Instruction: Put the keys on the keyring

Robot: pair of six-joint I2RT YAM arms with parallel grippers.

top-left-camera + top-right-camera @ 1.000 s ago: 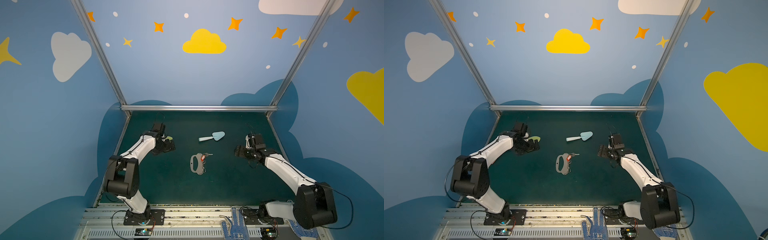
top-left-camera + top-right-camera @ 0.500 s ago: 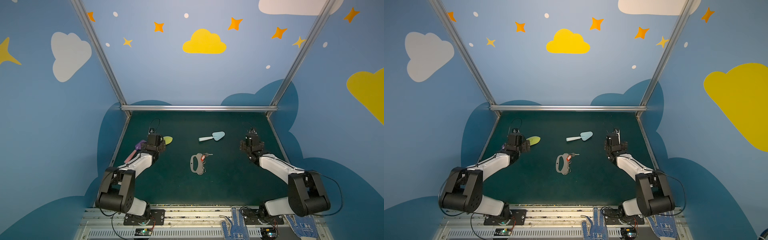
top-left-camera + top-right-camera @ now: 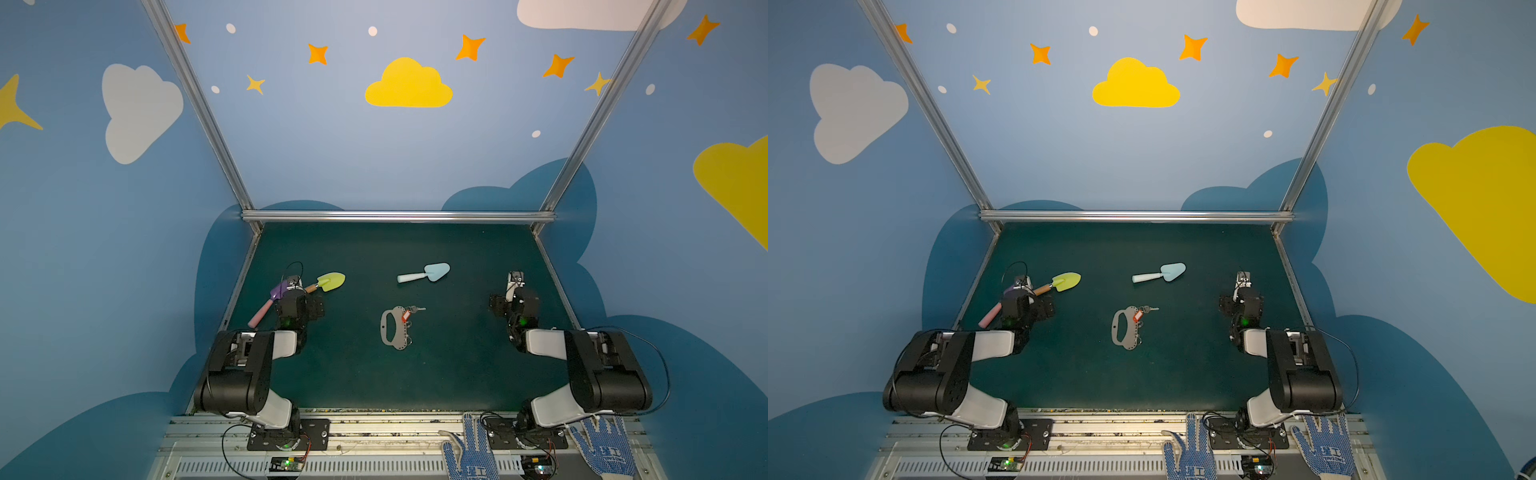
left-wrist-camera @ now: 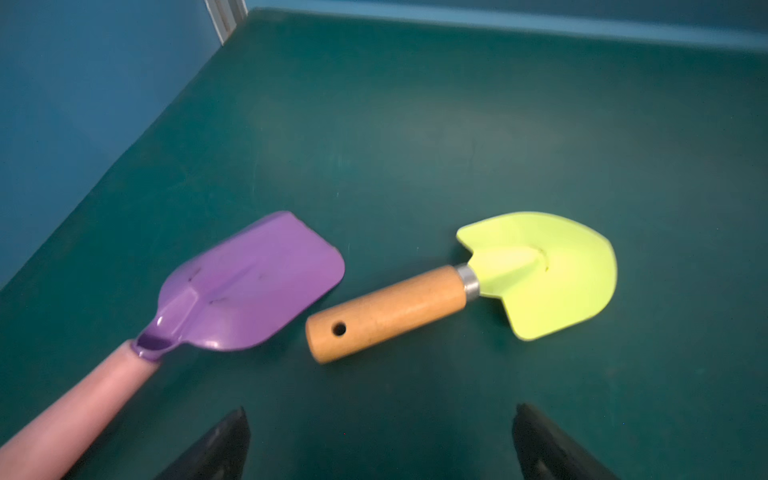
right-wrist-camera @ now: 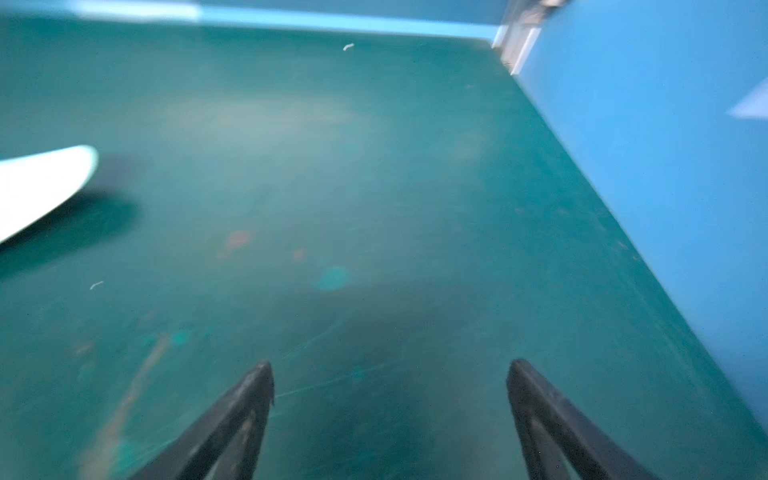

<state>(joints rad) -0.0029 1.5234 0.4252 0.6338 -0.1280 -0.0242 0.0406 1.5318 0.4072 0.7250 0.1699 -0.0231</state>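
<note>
Mid table (image 3: 457, 365): keyring (image 3: 392, 328) lies flat, ring edge toward R side. Keys (image 3: 409, 314) touch that edge, red tag on the plate; hooked or loose, can't tell. L jaws and R jaws both apart, empty, tucked at the table sides, prob. parked clear of centre. Purple shovel (image 4: 249, 286) & green shovel (image 4: 536, 270) sit just ahead of L jaws. Blue shovel (image 3: 426, 273) lies behind keyring. Way to keyring looks open from both sides.

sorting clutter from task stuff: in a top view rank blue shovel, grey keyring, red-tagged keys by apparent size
blue shovel and keyring: near alike, shovel longer, keyring broader, so unranked
keys: clearly smallest
</note>
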